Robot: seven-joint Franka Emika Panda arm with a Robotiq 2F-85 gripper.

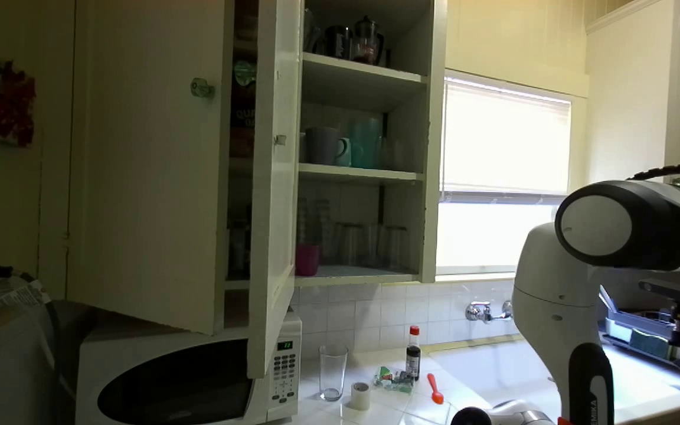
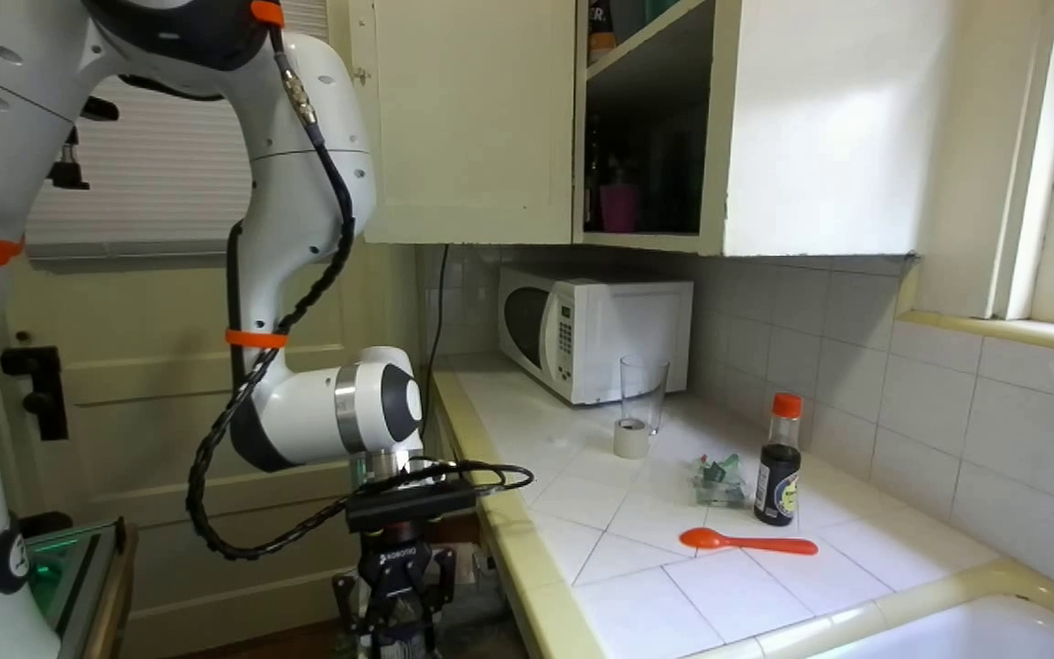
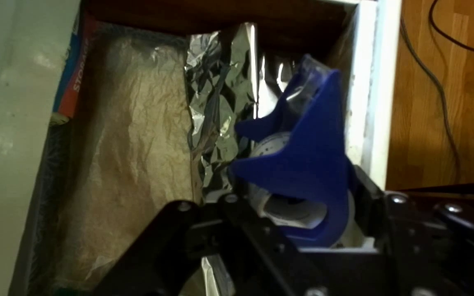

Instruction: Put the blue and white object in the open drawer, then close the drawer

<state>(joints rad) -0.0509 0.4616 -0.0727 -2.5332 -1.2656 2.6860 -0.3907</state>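
Clamps the blue-and-white tape dispenser (image 3: 309, 162) in the gripper (image 3: 296, 183), over the open drawer (image 3: 370, 90), hanging past the left edge of the tabletop (image 2: 637, 604) in an exterior view; cannot tell contact with the crumpled foil (image 3: 220, 102) alongside. Looks nearly placed, leaving release, withdrawal and closing. Needs gripper clear before closing. Also shows red-capped sauce bottle (image 2: 778, 467) near the tabletop's right edge, orange spoon (image 2: 751, 543) toward its near edge, microwave (image 2: 596, 339) by its far edge, likely blocking nothing.
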